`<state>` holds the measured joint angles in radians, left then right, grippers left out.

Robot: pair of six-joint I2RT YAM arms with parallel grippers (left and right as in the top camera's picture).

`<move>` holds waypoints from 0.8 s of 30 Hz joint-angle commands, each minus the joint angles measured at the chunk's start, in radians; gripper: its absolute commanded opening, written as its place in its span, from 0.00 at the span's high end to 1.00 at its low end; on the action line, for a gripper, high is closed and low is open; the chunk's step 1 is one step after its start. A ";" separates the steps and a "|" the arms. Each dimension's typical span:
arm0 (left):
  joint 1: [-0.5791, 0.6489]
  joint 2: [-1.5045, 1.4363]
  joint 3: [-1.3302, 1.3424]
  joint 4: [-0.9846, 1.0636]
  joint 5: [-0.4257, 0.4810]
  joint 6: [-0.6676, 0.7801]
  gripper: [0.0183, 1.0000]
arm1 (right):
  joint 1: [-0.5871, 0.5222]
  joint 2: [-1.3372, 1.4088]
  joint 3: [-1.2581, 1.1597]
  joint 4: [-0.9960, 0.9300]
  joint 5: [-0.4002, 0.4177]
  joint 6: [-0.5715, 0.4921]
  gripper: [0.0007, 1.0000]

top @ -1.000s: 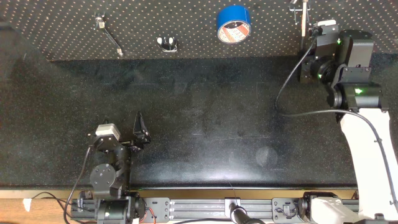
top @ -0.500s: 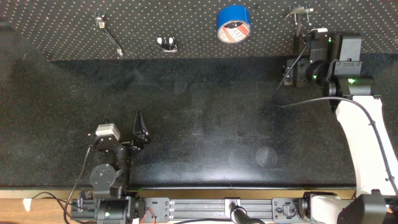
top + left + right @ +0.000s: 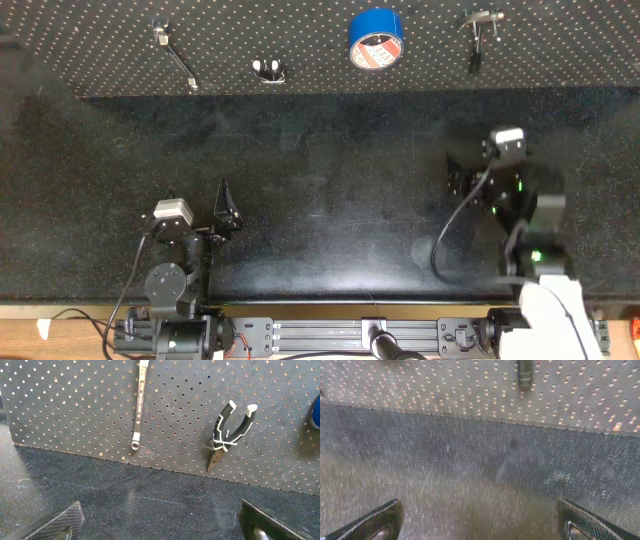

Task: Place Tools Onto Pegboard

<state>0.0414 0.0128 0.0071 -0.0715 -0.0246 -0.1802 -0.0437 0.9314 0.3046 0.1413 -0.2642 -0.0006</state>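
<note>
Four tools hang on the pegboard point(image 3: 80, 40) along the far edge: a metal wrench point(image 3: 175, 55), black-and-white pliers point(image 3: 268, 69), a blue tape roll point(image 3: 376, 38) and a dark-handled tool point(image 3: 477, 45) on a hook at the right. My right gripper point(image 3: 458, 178) hovers over the black mat, well back from that tool, open and holding nothing. In the right wrist view the tool's handle tip point(image 3: 525, 375) hangs against the board, far beyond the gripper point(image 3: 477, 507). My left gripper point(image 3: 226, 208) rests open near the front left, facing the wrench point(image 3: 140, 405) and pliers point(image 3: 227, 432).
The black mat point(image 3: 330, 160) covers the table between the arms and the pegboard. The board's lower edge meets the mat along a straight seam point(image 3: 150, 464). Cables trail from both wrists.
The right arm has drawn back from the pegboard toward the front of the table, leaving the dark-handled tool hanging on its hook. The left arm has stayed still.
</note>
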 commanded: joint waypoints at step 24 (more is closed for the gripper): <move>-0.003 -0.009 -0.002 -0.008 0.003 0.002 0.00 | 0.006 -0.932 -0.301 -0.193 -0.009 0.034 0.02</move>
<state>0.0414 0.0128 0.0071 -0.0715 -0.0246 -0.1802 -0.0437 0.0273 0.0067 -0.0437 -0.2638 0.0219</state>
